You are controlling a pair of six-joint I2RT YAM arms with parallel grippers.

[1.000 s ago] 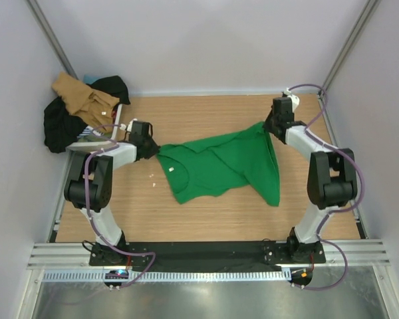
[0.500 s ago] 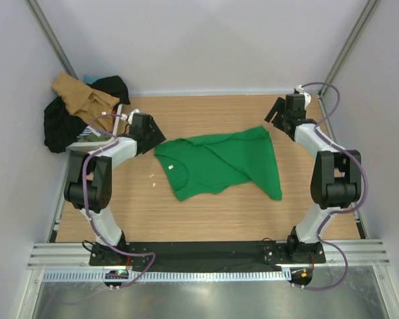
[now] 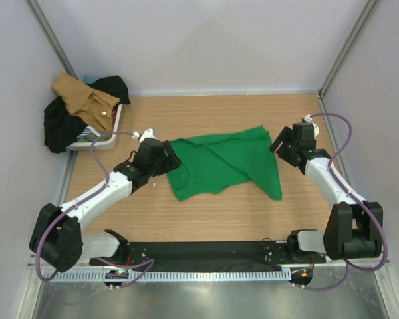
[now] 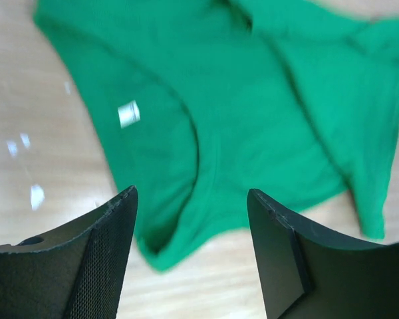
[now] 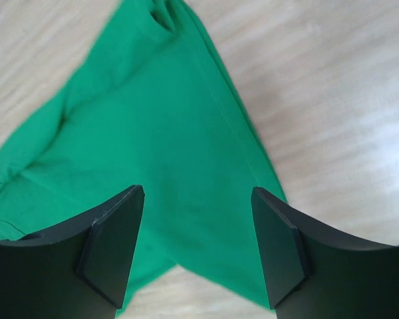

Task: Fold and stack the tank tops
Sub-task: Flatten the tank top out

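Tabletop (image 3: 206,219) w/ green tank top (image 3: 221,163) mid

Left arm (image 3: 96,193): white links, black joint housings.
Right arm (image 3: 329,183): identical white-and-black build.
Cables (image 3: 351,139): purple, looped along each arm.
Gripper fingers (image 4: 86,266): matte black, wedge-shaped.
Base plate (image 3: 206,251): black.

One tank top (image 3: 219,163) lies spread at the middle of the table (image 3: 206,219), between my two grippers: my left gripper (image 3: 163,159) is over its left edge, my right gripper (image 3: 281,147) at its right edge. The other tank top (image 3: 80,96) sits atop a clothes heap (image 3: 56,129) in the far left corner (partly on a tray (image 3: 117,123)).
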